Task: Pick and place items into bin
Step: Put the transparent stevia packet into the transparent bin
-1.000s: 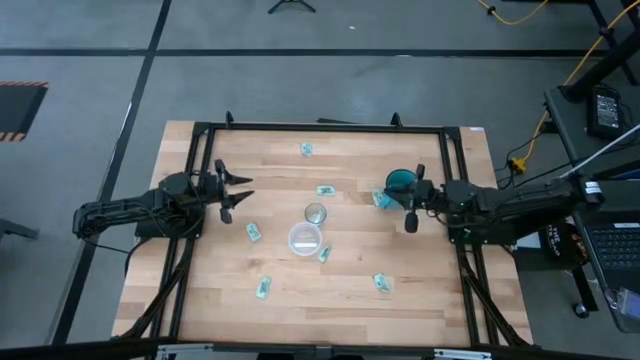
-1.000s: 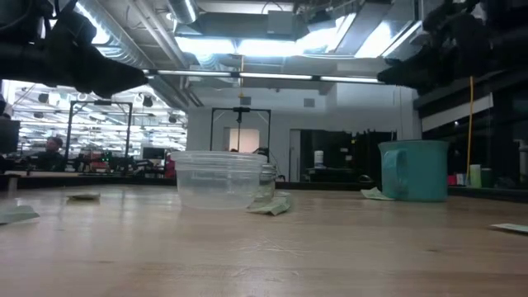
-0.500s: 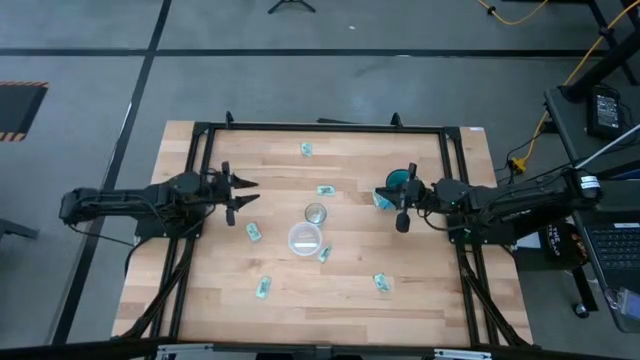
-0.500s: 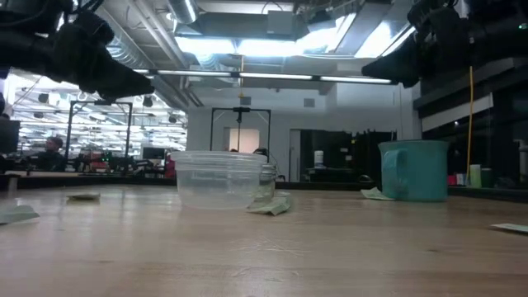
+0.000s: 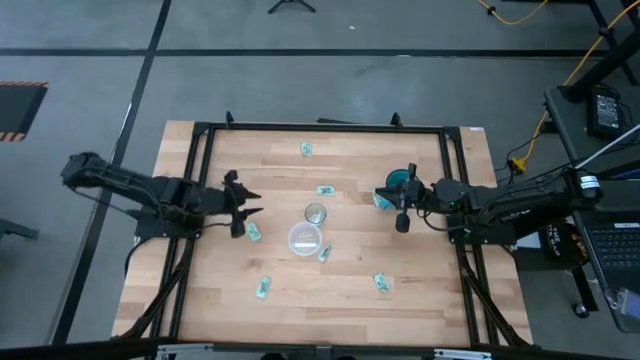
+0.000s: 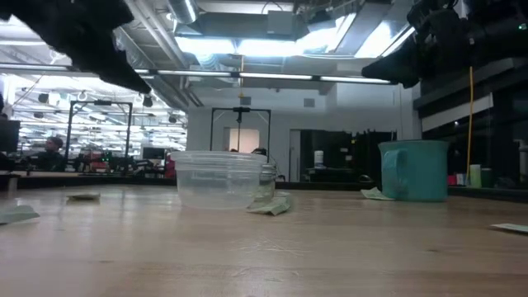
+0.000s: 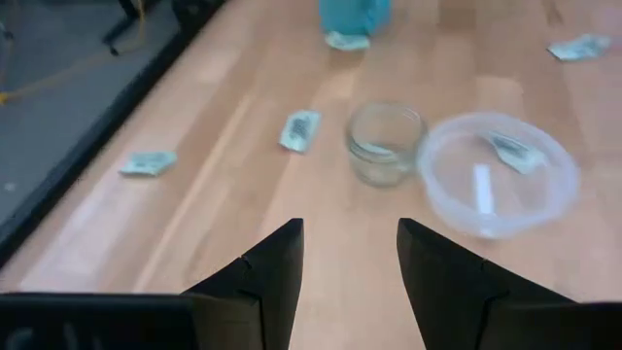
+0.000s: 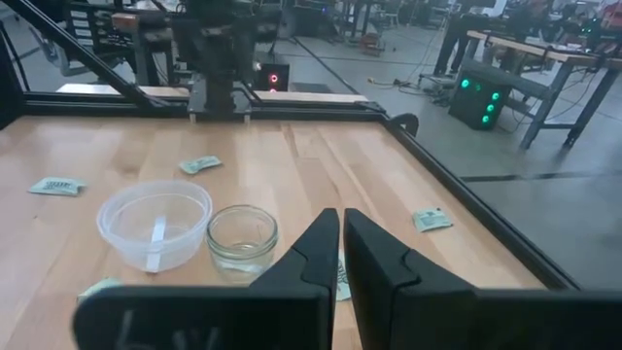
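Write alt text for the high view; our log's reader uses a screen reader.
Two dark arms flank a wooden table: left gripper open, right gripper shut beside a teal mug. A clear round plastic bin, small glass jar and scattered teal-and-white packets lie between.

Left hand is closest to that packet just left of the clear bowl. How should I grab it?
Come straight down on the packet beside the left hand. It lies flat on the table, so pinch across its short width, fingers grazing the wood.
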### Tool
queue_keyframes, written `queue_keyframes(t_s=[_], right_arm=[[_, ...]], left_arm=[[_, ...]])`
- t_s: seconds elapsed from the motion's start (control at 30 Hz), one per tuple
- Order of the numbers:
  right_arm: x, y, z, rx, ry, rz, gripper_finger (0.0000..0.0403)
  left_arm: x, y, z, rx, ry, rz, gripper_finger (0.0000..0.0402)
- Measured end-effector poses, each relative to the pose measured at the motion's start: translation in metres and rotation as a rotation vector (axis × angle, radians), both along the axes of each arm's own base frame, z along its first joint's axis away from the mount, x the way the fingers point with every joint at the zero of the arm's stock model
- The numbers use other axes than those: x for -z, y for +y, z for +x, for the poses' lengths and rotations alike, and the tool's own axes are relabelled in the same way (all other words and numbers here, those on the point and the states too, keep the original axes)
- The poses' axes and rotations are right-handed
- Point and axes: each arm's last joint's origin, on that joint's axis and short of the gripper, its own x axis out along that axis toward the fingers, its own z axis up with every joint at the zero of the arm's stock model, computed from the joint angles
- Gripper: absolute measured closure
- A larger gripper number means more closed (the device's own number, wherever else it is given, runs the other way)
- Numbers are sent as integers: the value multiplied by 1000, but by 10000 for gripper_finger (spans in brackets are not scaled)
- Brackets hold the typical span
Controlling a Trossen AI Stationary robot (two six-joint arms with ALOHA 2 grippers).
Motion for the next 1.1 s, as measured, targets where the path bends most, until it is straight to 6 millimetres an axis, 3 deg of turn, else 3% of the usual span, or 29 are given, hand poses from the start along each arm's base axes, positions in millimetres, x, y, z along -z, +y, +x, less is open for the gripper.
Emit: queue_keyframes(t_s=[0.23,0.43,0.7,1.1], right_arm=[[4,5,-1,-30,36,3,377],[4,9,-1,-54,38,1,377],[4,10,-1,-55,40,2,377],[8,10,-2,-54,82,1,377]], left_arm=[[-22,-31,11,23,142,-2,240],[-23,-56,21,-13,258,-6,240],[5,-86,36,-39,377,7,240],[48,-100,51,-123,535,22,240]])
